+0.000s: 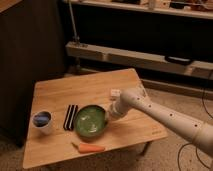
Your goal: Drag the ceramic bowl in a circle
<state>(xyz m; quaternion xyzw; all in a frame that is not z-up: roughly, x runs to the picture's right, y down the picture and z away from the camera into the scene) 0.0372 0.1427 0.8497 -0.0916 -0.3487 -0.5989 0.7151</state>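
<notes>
The pincer (pixel 111 113) is at the bowl's (pixel 90 121) rim; its jaws grip it. Circling risks shoving the carrot (pixel 86 148), below-left of the pincer, off the worktop (pixel 85 90).

One counter (pixel 85 85) holds one ceramic bowl (pixel 90 122), one cup (pixel 42 120), one carrot (pixel 90 148), two black bars (pixel 68 117), one white block (pixel 115 93), and one gripper (pixel 109 114) at the bowl's right rim.

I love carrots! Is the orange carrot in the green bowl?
No, the carrot lies on the wooden table; the end effector is by the green bowl.
</notes>
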